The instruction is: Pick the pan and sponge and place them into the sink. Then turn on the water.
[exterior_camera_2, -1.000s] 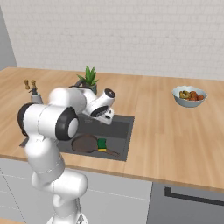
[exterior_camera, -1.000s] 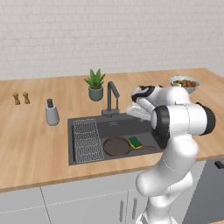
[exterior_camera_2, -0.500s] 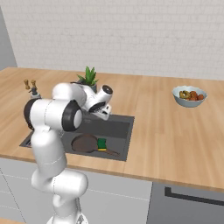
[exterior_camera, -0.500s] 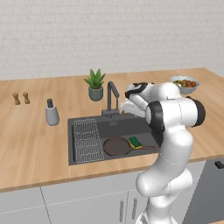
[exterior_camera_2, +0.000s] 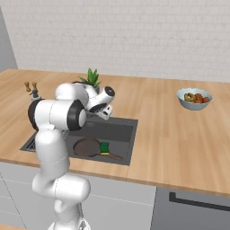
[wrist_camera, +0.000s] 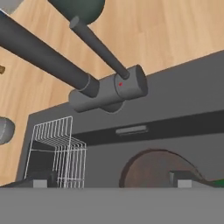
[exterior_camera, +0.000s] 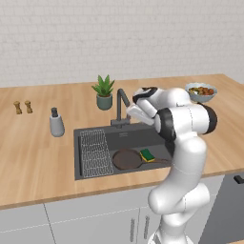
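Pan (exterior_camera: 127, 158) and sponge (exterior_camera: 147, 154) are both lying in the sink (exterior_camera: 90, 170), sponge touching the pan's rim beside the handle, so the placing part looks done. No water is showing at the faucet (exterior_camera: 121, 106). Gripper (exterior_camera: 131, 112) is hovering right by the faucet lever (wrist_camera: 98, 46), jaws fully spread, holding nothing. Judging remaining work: lever flip only.

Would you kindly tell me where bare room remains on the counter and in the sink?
Free: the counter left of the sink, and between sink and food bowl. Crowded: the basin, with rack, pan and sponge; the tool nears the faucet.
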Tool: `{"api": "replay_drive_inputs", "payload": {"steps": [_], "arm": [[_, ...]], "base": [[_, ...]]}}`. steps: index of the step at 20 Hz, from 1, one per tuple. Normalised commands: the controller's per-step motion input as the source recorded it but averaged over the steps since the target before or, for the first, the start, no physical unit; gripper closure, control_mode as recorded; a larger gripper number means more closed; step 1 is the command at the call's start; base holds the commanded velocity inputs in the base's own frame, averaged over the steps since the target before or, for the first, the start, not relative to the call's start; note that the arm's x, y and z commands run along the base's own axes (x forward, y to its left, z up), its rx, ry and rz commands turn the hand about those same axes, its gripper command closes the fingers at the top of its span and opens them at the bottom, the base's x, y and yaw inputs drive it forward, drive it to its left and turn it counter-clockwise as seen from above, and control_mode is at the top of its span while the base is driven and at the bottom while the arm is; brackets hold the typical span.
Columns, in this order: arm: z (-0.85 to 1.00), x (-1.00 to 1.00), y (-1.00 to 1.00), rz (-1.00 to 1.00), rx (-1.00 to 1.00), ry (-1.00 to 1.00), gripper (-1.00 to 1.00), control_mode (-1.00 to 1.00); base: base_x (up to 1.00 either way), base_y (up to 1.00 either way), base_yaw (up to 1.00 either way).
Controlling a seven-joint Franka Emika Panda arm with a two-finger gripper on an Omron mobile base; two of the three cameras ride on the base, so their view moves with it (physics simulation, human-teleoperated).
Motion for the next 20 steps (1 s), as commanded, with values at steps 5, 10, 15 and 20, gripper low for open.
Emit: {"api": "replay_drive_inputs", "payload": {"steps": [5, 10, 15, 20], "arm": [[0.00, 0.36, 0.00, -0.07, 0.14, -0.04, -1.00, -1.00], [0.00, 0.24, 0.00, -0.04, 0.06, -0.02, -1.00, -1.00], [-0.02, 0.20, 0.01, -0.05, 0.02, -0.02, -1.00, -1.00], [-0.11, 0.20, 0.02, -0.05, 0.00, -0.02, -1.00, -1.00]], "base": [[0.00, 0.00, 0.00], [0.00, 0.00, 0.00], [0.00, 0.00, 0.00], [0.00, 0.00, 0.00]]}}
